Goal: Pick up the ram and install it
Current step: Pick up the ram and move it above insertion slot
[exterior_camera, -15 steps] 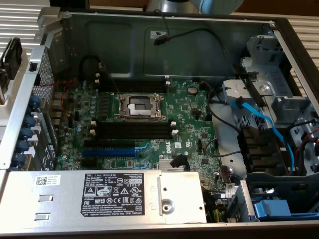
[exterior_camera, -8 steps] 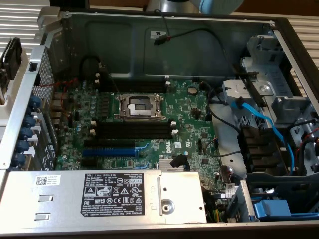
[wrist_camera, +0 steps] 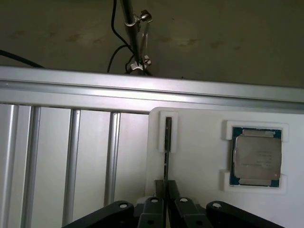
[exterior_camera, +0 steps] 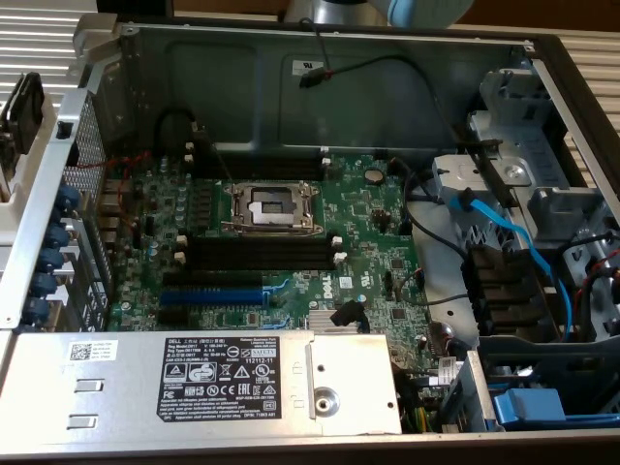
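Your white tray (wrist_camera: 199,156) sits on the ribbed metal worktop (wrist_camera: 57,166), just beside an aluminium rail (wrist_camera: 142,90), and it carries two things. The first is the ram (wrist_camera: 167,135), standing on its thin edge with its far end seated in a white end bracket (wrist_camera: 174,137). The second is a processor (wrist_camera: 256,156), lying flat, metal lid up, in its own white-framed recess well to the side of the ram. You see the ram edge-on as a narrow dark strip. Its long axis runs straight out from your jaws toward the rail, parallel to the tray's left edge. Your jaws are clenched on the near end of that strip, one finger pressed to each face, so you are grasping the ram while it rests in the tray. In the exterior view, the open computer case (exterior_camera: 291,97) holds a green motherboard (exterior_camera: 368,208). At the board's middle is an open CPU socket (exterior_camera: 271,206). Just below the socket the long black memory slots (exterior_camera: 257,252) with white end clips stand unfilled, running across the picture from left to right. A blue expansion slot (exterior_camera: 208,295) lies below them. Toward the exterior view's right, blue cables (exterior_camera: 513,242) curve over the drive bay. The grey power supply (exterior_camera: 116,387) along the case's near side wears a black label (exterior_camera: 218,373) headed DELL, with rows of certification marks too fine to read. A white DELL logo (exterior_camera: 326,284) is printed on the board. The writing on the processor's lid cannot be made out.
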Controlling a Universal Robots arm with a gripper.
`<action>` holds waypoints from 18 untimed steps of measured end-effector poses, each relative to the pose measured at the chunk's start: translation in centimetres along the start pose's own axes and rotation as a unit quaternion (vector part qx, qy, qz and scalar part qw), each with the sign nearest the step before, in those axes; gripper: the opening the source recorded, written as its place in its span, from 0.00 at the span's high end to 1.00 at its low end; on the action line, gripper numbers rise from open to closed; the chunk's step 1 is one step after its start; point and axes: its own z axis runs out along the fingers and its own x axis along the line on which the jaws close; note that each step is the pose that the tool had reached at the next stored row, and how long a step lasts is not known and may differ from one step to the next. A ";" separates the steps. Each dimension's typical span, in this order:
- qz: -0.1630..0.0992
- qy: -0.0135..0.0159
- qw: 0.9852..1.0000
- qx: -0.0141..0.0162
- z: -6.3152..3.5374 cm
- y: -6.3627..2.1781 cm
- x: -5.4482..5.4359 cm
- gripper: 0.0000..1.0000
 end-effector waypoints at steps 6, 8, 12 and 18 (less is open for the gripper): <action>0.000 0.000 1.000 0.000 0.01 0.00 0.0 0.85; 0.000 0.000 1.000 0.000 0.00 0.00 0.0 0.85; 0.000 0.000 1.000 0.000 0.00 0.00 0.0 0.85; 0.000 0.000 1.000 0.000 -0.04 0.00 0.0 0.85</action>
